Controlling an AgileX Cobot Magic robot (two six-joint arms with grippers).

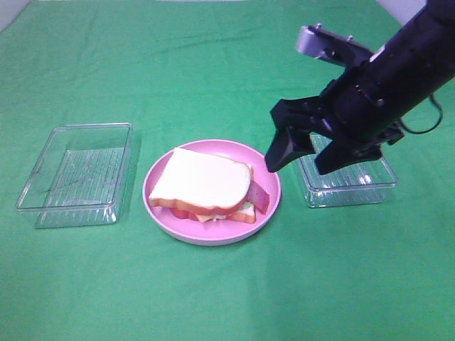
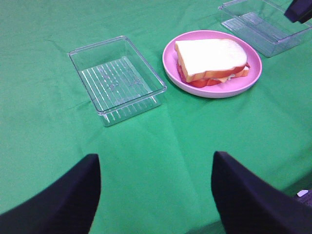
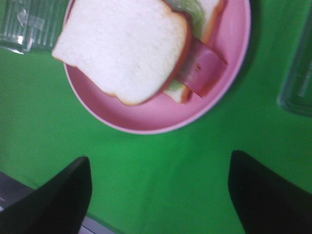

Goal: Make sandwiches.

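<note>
I am looking at the sandwich (image 1: 206, 186) lying on the pink plate (image 1: 266, 206), which is sitting on the green cloth (image 1: 213, 298) between two clear trays. My right gripper (image 1: 306, 158) is hanging above the plate's edge with its fingers (image 1: 283, 150) spread wide and holding nothing; the sandwich is lying just past the fingertips, apart from them, and the right tray (image 1: 348, 186) is sitting under and behind the far finger. In the right wrist view the top bread slice (image 3: 124, 46) is sitting skewed on the stack, and a strip of bacon (image 3: 204, 68) and a bit of lettuce (image 3: 187, 9) are sticking out from under it. My left gripper (image 2: 156, 190) is hovering over bare cloth, its fingers (image 2: 63, 200) also parted and gripping nothing. The left tray (image 2: 117, 80) is lying ahead of its fingertips, well apart from them, and the plate with the sandwich is sitting further out beyond that tray.
</note>
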